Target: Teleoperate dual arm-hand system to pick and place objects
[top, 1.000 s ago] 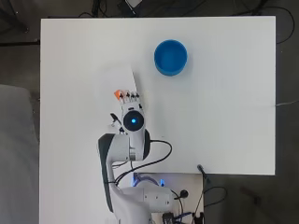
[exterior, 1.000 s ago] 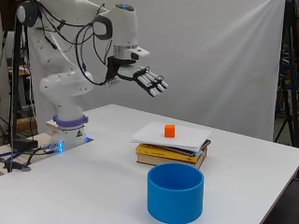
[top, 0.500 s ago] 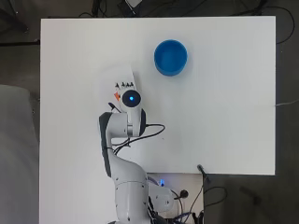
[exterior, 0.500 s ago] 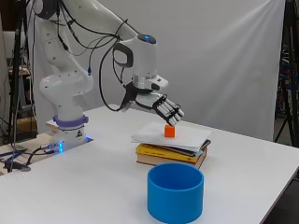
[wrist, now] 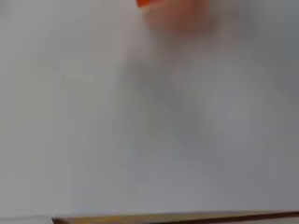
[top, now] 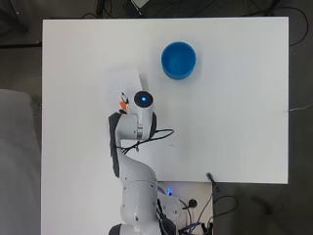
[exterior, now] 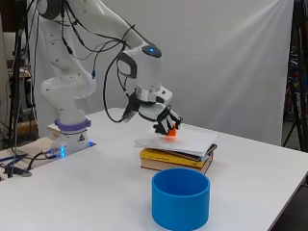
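While the hand hangs over the book stack, its fingers curl round the orange cube. Blue bowl stands apart on the worktop.

Blue bowl on white table

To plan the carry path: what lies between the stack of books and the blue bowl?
Only bare white table lies between the books and the blue bowl; the overhead view shows that.

We see a small orange cube, a round plain blue plastic bowl, and a yellow-covered book under white paper sheets.
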### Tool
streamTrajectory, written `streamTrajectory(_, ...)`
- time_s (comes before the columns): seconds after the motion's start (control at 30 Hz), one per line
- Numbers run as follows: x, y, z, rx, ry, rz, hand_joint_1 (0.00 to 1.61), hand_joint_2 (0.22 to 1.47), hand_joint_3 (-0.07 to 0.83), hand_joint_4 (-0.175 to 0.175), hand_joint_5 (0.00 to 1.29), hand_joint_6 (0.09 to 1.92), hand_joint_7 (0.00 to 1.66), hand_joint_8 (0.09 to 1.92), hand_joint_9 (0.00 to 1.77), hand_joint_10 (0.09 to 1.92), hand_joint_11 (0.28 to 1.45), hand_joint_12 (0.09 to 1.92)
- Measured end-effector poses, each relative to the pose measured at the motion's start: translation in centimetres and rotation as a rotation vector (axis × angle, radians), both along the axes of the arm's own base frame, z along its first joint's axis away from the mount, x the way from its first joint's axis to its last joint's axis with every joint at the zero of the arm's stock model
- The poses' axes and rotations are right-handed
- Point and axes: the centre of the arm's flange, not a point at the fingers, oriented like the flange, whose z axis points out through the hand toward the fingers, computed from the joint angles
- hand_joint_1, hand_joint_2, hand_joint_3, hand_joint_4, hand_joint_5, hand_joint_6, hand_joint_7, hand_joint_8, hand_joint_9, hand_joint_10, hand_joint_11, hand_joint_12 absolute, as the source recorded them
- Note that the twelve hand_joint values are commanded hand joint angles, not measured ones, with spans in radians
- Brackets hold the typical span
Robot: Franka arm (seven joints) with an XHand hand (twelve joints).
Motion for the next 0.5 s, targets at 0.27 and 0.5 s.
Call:
streamTrajectory(0.27,1.0,-1.4,9.7,0.040,-0.106,0.007,0.85,1.29,0.002,0.175,0.64,1.50,0.78,1.92,1.14,1.92,0.82,1.89)
streamTrajectory(0.5,1.4,-3.5,16.8,-0.070,-0.165,-0.047,0.86,1.28,-0.003,0.175,0.66,1.47,0.74,1.90,1.03,1.92,0.74,1.81)
